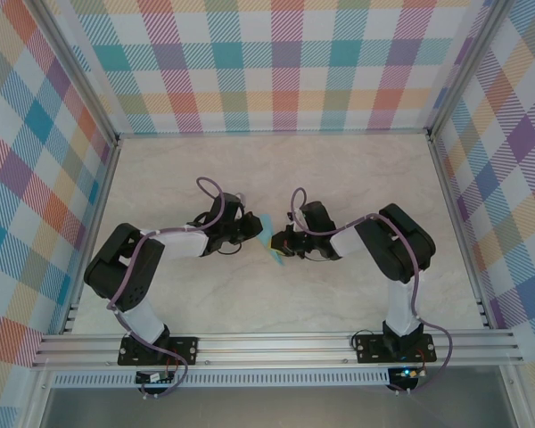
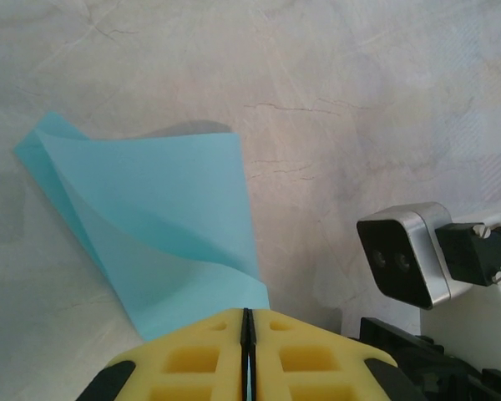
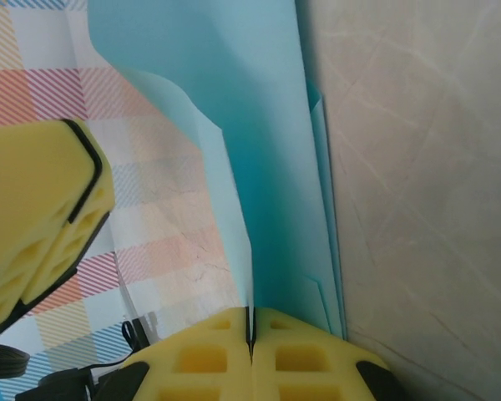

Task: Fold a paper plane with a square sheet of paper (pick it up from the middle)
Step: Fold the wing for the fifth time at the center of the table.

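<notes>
The fold is at an early stage, as far as I can judge: the square sheet of paper (image 2: 167,217) is off the flat and doubled loosely over itself, one flap curling above another in a soft bend, not a pressed crease, and nothing like a pointed dart has formed. In the right wrist view a few thin layers lie stacked along one edge, so some folding seems done, though how many folds I cannot tell. Sharpening the creases, making the nose and forming the wings all look left to do. The paper is near the middle of the worktop (image 1: 339,178), well apart from every edge and between the two arms; whether its far corner touches the surface I cannot tell. The left gripper (image 2: 246,334) is slightly open, its yellow pads near one edge of the sheet. The right gripper (image 3: 250,330) is closed tightly on the opposite side, with paper rising from between its pads. The sheet sits in no container: it is held by the right gripper
</notes>
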